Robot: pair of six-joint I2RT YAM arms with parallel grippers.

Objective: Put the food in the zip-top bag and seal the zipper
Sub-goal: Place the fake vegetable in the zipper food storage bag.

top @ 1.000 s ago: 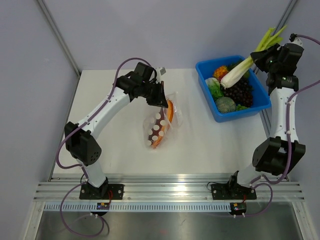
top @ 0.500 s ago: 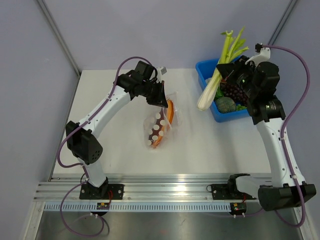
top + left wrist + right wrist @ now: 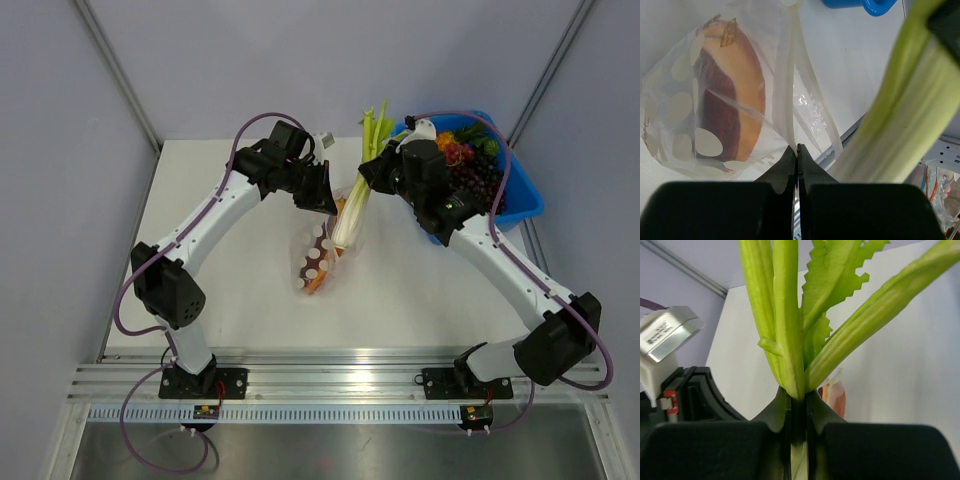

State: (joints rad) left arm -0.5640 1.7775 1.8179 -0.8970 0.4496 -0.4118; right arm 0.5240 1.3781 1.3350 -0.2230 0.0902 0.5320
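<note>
Left gripper [image 3: 796, 151]: jaws pinched fully together on one lip of the zip-top bag [image 3: 685, 115], right on the zipper [image 3: 785, 85] strip. It grips there to lift the mouth and hold it open for loading. The other lip loops loose just to the right of the tips, with a gap between the two. Past the tips, inside the bag, is the orange and dark red piece [image 3: 735, 95]. It is already in and lies along the pouch. The bag's far end rests on the table [image 3: 220, 290].

Right gripper [image 3: 797, 402]: clamped on the celery [image 3: 787, 330] at the green stalks, with the leaves fanning out beyond the fingers. The white butt points down and away from this gripper, toward the bag mouth. In the top view that end sits just beside the left gripper's tips. Cannot tell whether it has crossed the lip yet. Gripping the leaf end leaves the thick end free to lead in and keeps the fingers out of the mouth.

Behind the right gripper is the blue bin [image 3: 528, 203] with grapes [image 3: 480, 180], not part of the job.

Judgement: this is the celery-insertion step, with half the food bagged and the zipper unsealed. Risks: the celery looks long for the pouch, so its leaves may foul the seal, and the mouth is narrow and floppy.
</note>
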